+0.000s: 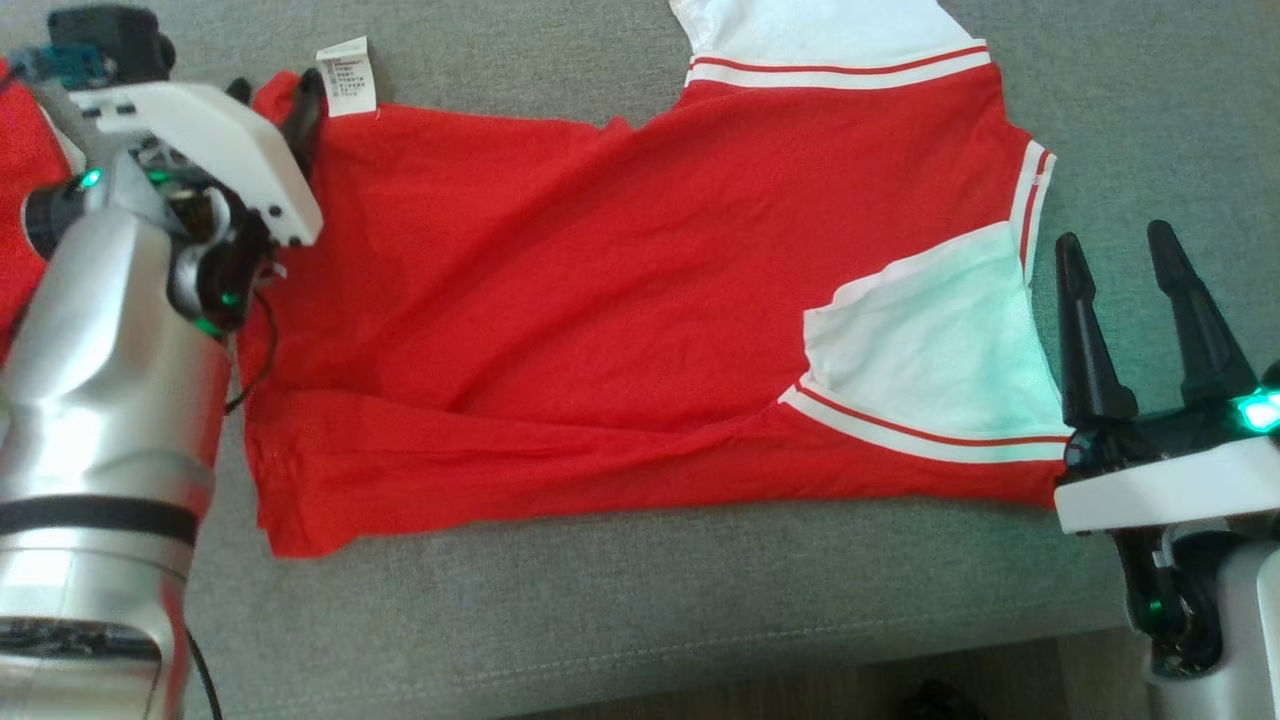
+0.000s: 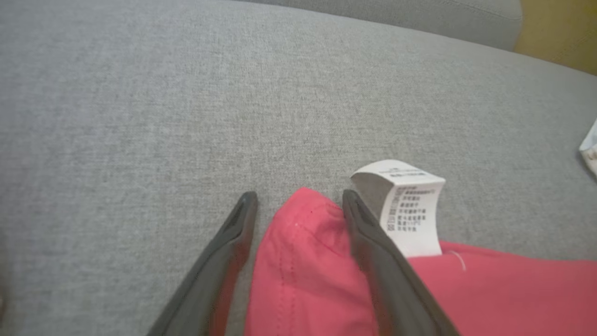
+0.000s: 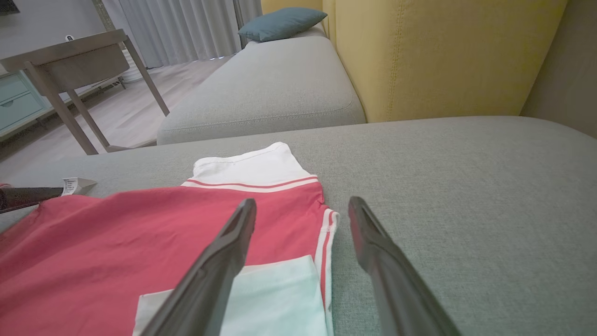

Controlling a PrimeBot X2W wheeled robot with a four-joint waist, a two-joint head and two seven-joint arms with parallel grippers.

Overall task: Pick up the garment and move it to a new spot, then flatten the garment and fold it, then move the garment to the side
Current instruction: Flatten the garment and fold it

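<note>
The garment point(image 1: 600, 300) is a red shirt with white, red-striped sleeves, spread on the grey sofa cushion point(image 1: 600, 610). One white sleeve point(image 1: 940, 340) is folded onto the red body. My left gripper point(image 1: 275, 95) is at the shirt's far left corner. Its open jaws straddle that red corner point(image 2: 303, 280) in the left wrist view, next to the white care label point(image 2: 413, 210). My right gripper point(image 1: 1114, 236) hangs open just off the shirt's right edge, with nothing between the fingers. In the right wrist view its left finger point(image 3: 210, 275) lies over the white sleeve.
The cushion's front edge point(image 1: 900, 655) runs along the bottom, with floor below. More red cloth point(image 1: 20, 200) shows behind my left arm. A yellow backrest point(image 3: 443, 56), a second grey seat point(image 3: 270, 84), a blue pillow point(image 3: 280, 21) and a wooden table point(image 3: 70, 51) stand beyond.
</note>
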